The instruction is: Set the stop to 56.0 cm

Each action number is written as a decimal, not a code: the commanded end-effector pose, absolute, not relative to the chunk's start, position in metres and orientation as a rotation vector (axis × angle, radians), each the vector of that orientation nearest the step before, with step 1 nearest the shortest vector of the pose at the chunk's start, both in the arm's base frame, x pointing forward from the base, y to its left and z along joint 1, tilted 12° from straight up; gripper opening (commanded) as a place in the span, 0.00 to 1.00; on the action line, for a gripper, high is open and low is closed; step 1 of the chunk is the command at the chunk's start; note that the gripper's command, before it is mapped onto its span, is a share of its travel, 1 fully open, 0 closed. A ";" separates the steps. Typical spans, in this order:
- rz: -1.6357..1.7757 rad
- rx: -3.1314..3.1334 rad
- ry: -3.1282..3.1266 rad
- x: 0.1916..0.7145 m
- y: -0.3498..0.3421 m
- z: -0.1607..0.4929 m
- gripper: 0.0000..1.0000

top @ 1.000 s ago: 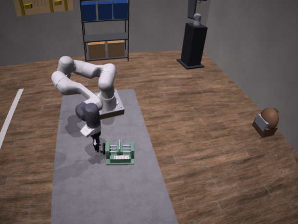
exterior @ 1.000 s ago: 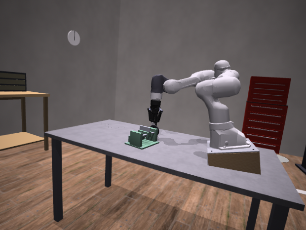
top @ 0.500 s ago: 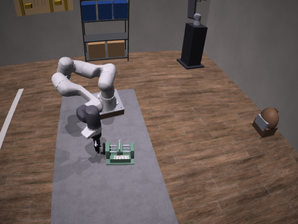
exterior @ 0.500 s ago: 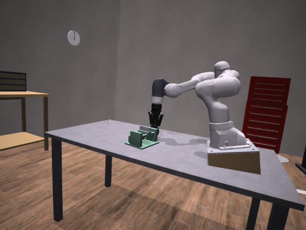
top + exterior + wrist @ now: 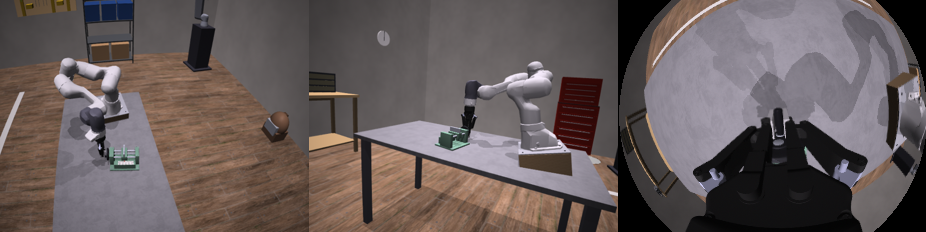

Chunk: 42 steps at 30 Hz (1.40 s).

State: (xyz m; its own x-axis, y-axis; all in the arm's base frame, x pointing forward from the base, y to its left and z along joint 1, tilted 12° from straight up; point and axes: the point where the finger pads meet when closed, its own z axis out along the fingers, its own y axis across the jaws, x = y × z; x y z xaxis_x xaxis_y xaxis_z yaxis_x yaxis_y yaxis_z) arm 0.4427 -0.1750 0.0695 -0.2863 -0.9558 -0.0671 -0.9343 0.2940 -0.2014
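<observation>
The green stop device (image 5: 137,157) (image 5: 446,140) stands on the grey table. Its stop (image 5: 124,155), a green block with a thin grey plate, sits on the rods near the middle, slightly left in the top view. The white scale (image 5: 128,163) below shows a small red mark; its figures are too small to read. The black handwheel (image 5: 107,154) is on the device's left side in that view. My gripper (image 5: 101,155) (image 5: 468,135) (image 5: 778,115) points down beside the wheel, shut on its crank handle. The wheel is mostly hidden in the wrist view.
The grey table (image 5: 112,199) (image 5: 408,137) carries the device and the arm's base (image 5: 117,117) (image 5: 544,162). The device's posts and the handwheel stand close beside the fingers. A shelf rack (image 5: 109,38) and a red tool cabinet (image 5: 578,112) stand away from the table.
</observation>
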 end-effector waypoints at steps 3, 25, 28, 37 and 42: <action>-0.181 -1.756 2.385 0.434 -0.172 0.070 0.04; -0.181 -1.756 2.385 0.415 -0.167 0.084 0.04; -0.181 -1.756 2.385 0.414 -0.167 0.087 0.04; -0.181 -1.756 2.385 0.412 -0.167 0.096 0.04; -0.181 -1.756 2.385 0.411 -0.167 0.099 0.04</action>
